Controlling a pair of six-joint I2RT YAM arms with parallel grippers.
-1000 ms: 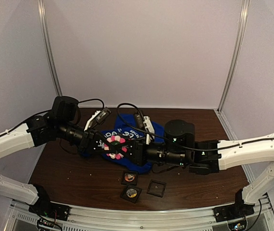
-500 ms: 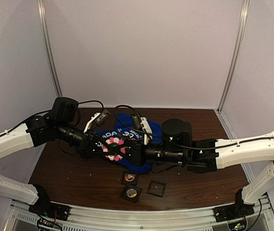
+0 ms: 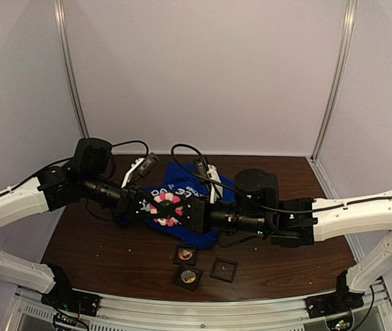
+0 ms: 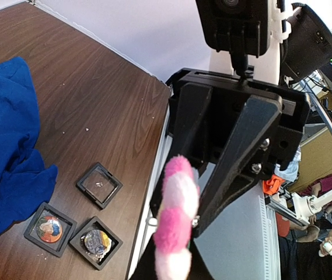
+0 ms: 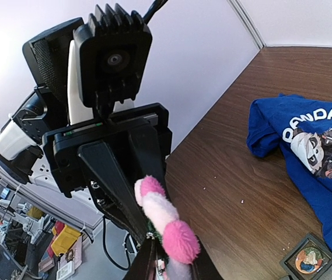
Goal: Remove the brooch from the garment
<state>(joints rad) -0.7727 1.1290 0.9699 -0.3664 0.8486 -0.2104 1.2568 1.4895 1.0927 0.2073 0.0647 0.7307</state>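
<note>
**Both grippers pinching the fluffy brooch in mid-air**
The left gripper (image 3: pixel 147 207) and right gripper (image 3: pixel 187 212) are each clamping the pink-and-white brooch (image 3: pixel 166 208) from opposite sides, probably for a handover. It is hanging apart from the blue T-shirt (image 4: pixel 5 134), seemingly already freed.

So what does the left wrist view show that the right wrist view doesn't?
Only the left wrist view shows all three black boxes, including the empty one. Only the right wrist view shows the panda print on the blue T-shirt. Both show the shirt, the brown table, and the pink-and-white brooch, off the shirt where the two arms' jaws meet.
</note>
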